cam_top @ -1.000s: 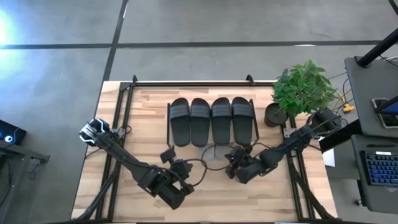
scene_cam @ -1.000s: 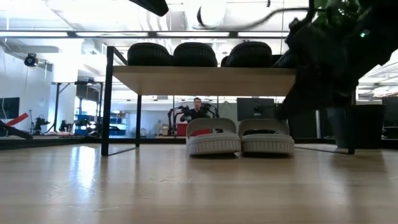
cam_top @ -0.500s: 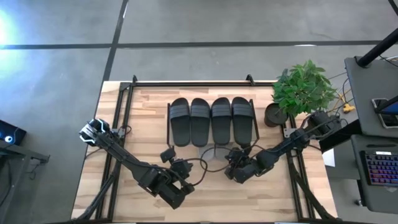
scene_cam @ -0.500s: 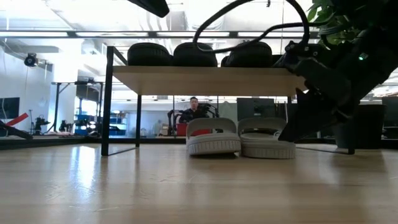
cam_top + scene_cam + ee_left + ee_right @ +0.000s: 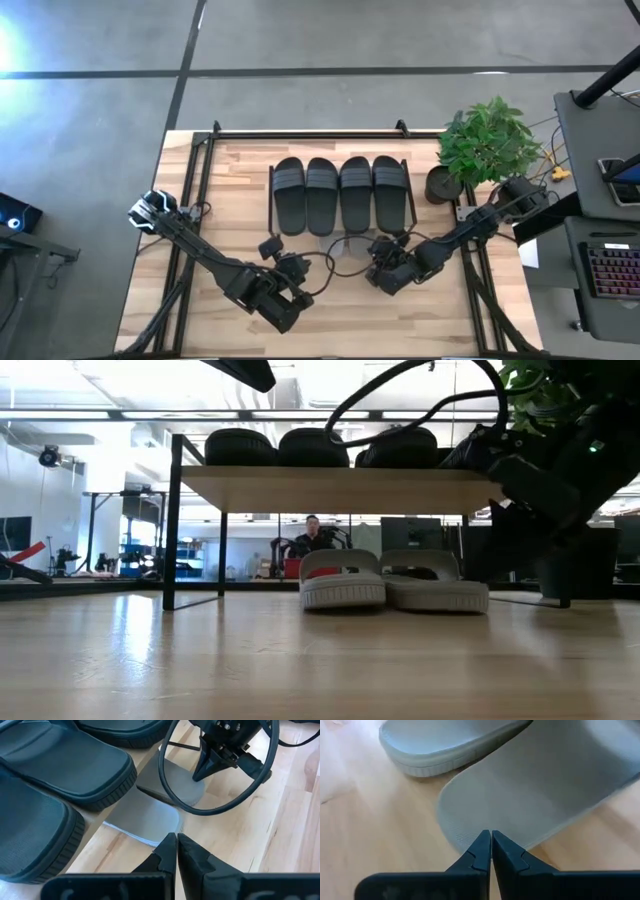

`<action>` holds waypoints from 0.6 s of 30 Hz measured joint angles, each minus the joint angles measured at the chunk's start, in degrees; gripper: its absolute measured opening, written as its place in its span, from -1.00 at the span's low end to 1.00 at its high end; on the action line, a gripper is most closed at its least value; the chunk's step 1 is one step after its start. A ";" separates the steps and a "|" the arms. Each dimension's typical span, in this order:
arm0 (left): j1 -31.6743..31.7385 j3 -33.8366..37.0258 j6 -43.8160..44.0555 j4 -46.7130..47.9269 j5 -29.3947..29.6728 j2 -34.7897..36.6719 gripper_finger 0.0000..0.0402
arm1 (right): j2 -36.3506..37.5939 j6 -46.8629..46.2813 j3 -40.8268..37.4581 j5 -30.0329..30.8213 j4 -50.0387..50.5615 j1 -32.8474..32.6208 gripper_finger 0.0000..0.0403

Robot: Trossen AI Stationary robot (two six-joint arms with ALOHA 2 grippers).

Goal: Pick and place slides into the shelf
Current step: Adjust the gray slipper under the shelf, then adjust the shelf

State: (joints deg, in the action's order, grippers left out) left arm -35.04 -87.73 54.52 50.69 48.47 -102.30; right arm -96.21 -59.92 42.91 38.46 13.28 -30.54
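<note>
Slides: four dark slides (image 5: 340,193) sit on the shelf (image 5: 330,488), two light grey slides (image 5: 392,580) beneath it.
Right gripper (image 5: 488,851) is closed and empty at a grey heel; left gripper (image 5: 176,854) is closed nearby.

Bright, even overhead light fills the scene, with a strong white glare at the far left edge of the high view and blown-out ceiling lights (image 5: 340,380) across the top of the low view. The low view shows the right arm (image 5: 560,470) as a dark, backlit silhouette and the near table (image 5: 200,670) surface soft and out of focus, carrying pale reflections. In the right wrist view the light grey slides (image 5: 545,790) are blurred from closeness, with soft, faint shadows beneath them.
</note>
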 joint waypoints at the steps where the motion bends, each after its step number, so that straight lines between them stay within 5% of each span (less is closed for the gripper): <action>1: 0.03 0.00 0.00 0.00 0.00 0.00 -1.00 | 0.11 0.67 -0.06 0.77 0.05 0.02 -0.96; 10: 0.08 0.00 0.02 -0.09 0.00 0.00 -1.00 | 2.38 5.03 3.36 3.45 0.20 -1.28 -0.96; 18: 1.04 -0.83 0.15 -2.16 -0.78 0.02 -1.00 | 10.22 14.64 9.08 -3.13 1.15 -4.86 -0.96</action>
State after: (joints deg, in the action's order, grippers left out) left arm -34.01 -88.56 54.67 48.54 47.68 -102.28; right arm -86.00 -45.28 51.99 35.32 14.43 -35.40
